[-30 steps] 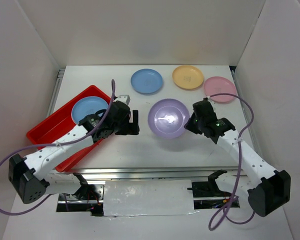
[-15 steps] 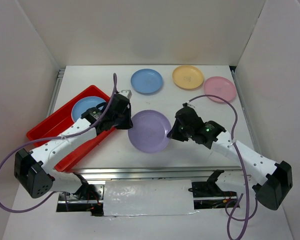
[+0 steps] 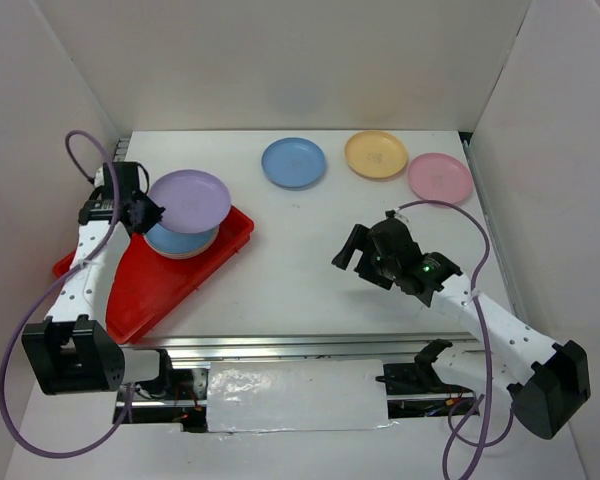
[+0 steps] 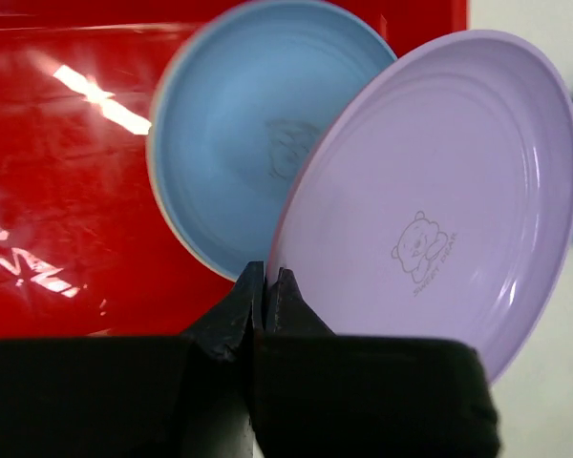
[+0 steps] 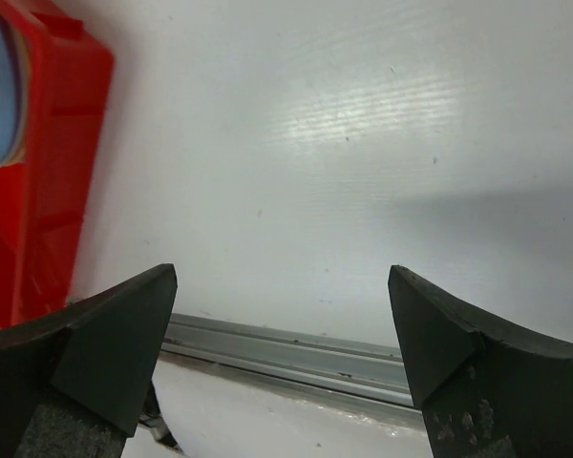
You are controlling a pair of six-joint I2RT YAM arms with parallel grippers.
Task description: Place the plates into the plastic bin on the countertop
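My left gripper is shut on the rim of a purple plate, which hangs tilted over the red plastic bin. A blue plate lies in the bin just under it. In the left wrist view the gripper pinches the purple plate at its near edge, with the blue plate on top of a stack of plates in the bin behind. My right gripper stands open and empty over the white countertop; in its own view it frames bare surface.
Three more plates lie along the back of the countertop: blue, yellow-orange and pink. A metal rail runs along the front edge. The bin's corner shows at the left of the right wrist view. White walls enclose the surface.
The purple plate passed from the right gripper to the left one. The left arm swung it left over the bin. The right gripper opened and stays mid-table.
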